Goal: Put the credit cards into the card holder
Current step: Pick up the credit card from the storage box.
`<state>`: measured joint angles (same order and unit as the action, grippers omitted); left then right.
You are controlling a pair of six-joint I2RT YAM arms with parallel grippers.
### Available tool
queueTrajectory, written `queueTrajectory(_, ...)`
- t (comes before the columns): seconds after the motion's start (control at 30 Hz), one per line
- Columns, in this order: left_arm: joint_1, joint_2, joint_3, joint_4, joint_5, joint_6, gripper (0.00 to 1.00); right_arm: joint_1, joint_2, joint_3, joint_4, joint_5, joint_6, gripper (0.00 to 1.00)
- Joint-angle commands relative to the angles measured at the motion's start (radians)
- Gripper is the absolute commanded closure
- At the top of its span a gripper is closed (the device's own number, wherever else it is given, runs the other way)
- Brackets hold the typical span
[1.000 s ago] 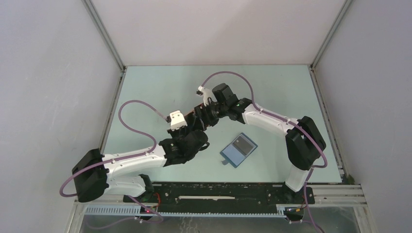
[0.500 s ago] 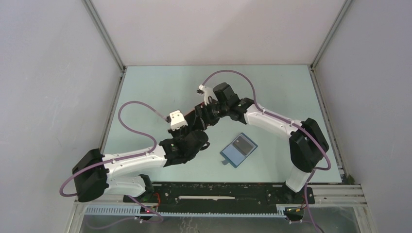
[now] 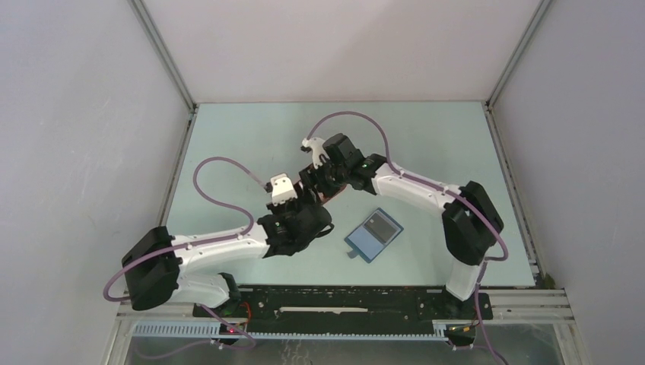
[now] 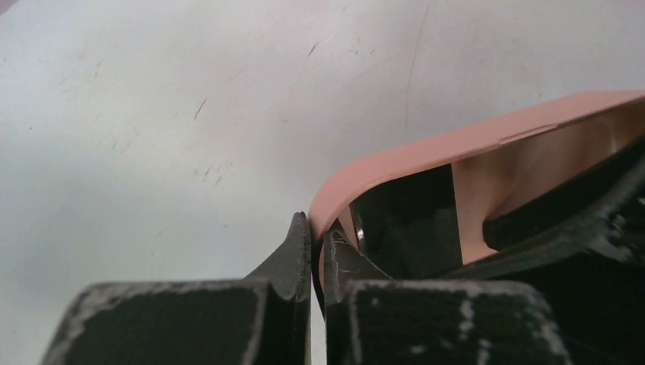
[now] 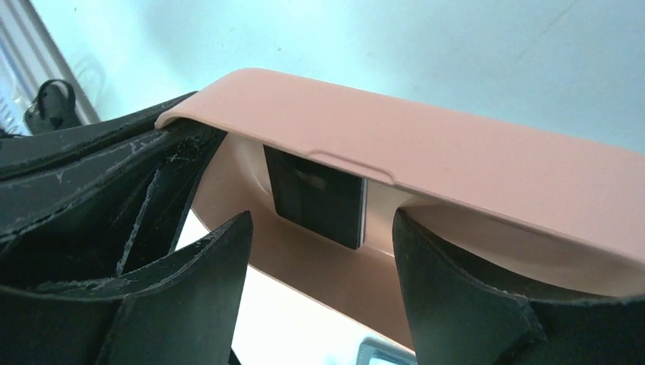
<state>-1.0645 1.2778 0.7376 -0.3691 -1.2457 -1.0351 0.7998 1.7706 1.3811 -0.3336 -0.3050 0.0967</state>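
Both arms are bunched up around the middle of the worktop [image 3: 228, 144], wrists nearly touching, all over the pink tray [image 5: 426, 144]. From the top camera you barely see the tray, just a sliver of pink under the black hardware.

The left fingers [image 4: 295, 255] are pressed together with the tray's rounded rim pinched between them, right at a corner. The left wrist view shows that really clearly: thin pink edge sandwiched, no gap.

The right fingers [image 5: 201, 266] are spread wide and holding nothing. They sit just in front of the tray's open side, one on each side of the black card [image 5: 319, 198], which sits between them but further in. The card is inside the tray, lying flat against its inner surface just under the rim (only one card shows, and it looks glossy). I can't tell if the fingertips touch the tray wall.

The blue card holder [image 3: 373, 234] is lying on the worktop to the right of and nearer than the two wrists, apart from the tray. Its dark grey pocket is at the far end and a little tab sticks out at its near left corner.
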Motion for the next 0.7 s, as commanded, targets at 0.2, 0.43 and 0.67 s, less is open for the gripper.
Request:
queueTrajectory(0.2, 0.003, 0.005, 0.065, 0.029, 0.072, -0.203, 1.00, -0.042, 0.202, 0.050, -0.020, -0.341, 0.100, 0.23)
queueTrajectory(0.43, 0.039, 0.021, 0.028, 0.044, 0.159, -0.251, 1.00, -0.081, 0.232, 0.038, 0.023, -0.447, 0.167, 0.24)
queueTrajectory(0.67, 0.089, 0.076, 0.003, 0.037, 0.295, -0.231, 1.00, -0.085, 0.199, 0.045, -0.034, -0.208, 0.029, 0.25)
